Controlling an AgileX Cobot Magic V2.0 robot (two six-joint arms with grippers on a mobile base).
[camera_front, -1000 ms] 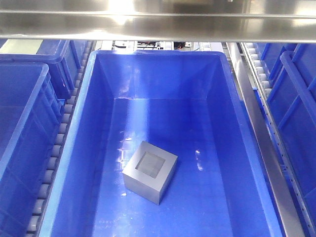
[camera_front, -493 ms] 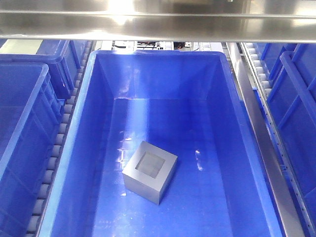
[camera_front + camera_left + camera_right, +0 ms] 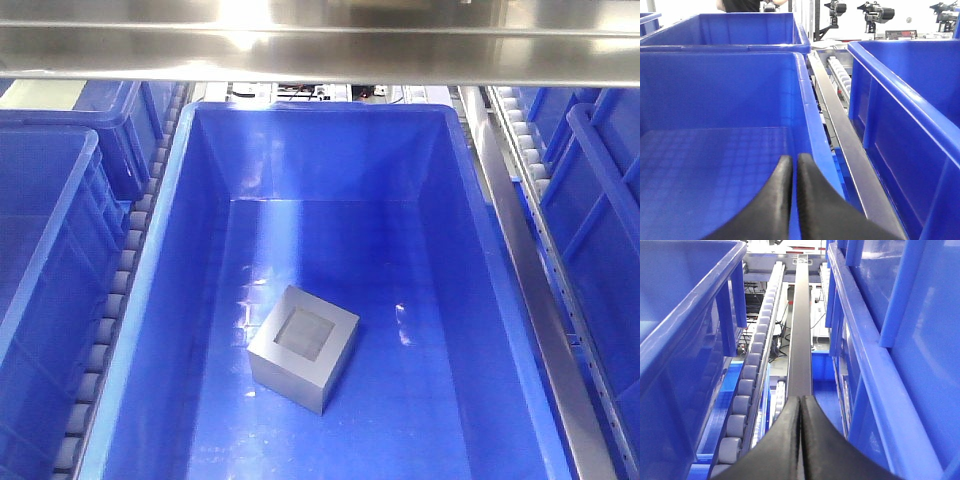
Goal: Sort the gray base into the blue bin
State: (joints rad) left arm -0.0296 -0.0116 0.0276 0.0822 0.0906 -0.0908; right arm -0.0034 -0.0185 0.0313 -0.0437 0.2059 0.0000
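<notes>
The gray base point(image 3: 304, 347) lies on the floor of the blue bin point(image 3: 470, 260) in the front view, near the middle of the floor, slightly left, turned corner-on, with its square recess facing up. No gripper shows in the front view. In the left wrist view my left gripper point(image 3: 794, 162) is shut and empty, above the right rim of a blue bin point(image 3: 715, 90). In the right wrist view my right gripper point(image 3: 800, 402) is shut and empty, over a dark metal rail point(image 3: 801, 330) between bins. The gray base does not show in either wrist view.
Other blue bins stand on the left point(image 3: 45, 230) and right point(image 3: 600, 170) of the central one. Roller tracks point(image 3: 125, 290) and a metal rail point(image 3: 530, 290) run between them. A shiny metal beam point(image 3: 320, 45) crosses overhead. Gray rollers point(image 3: 747, 390) line the right wrist view.
</notes>
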